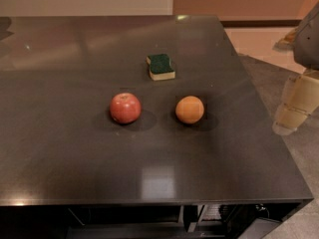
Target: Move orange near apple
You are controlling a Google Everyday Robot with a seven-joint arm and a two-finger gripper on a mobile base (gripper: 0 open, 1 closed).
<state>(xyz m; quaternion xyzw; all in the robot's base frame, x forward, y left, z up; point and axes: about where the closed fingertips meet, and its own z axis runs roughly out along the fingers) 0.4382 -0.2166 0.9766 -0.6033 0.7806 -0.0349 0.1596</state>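
Note:
The orange point(189, 109) sits on the dark table point(75, 148), right of centre. The red apple point(125, 107) sits to its left, about one fruit's width of bare table between them. My gripper point(288, 121) is at the right edge of the view, beyond the table's right edge and off the tabletop. It hangs well to the right of the orange and touches nothing. Part of the arm above it is cut off by the frame.
A green and yellow sponge point(161, 66) lies behind the two fruits, near the table's middle back. The table's right edge runs diagonally between the orange and my gripper. Floor lies to the right.

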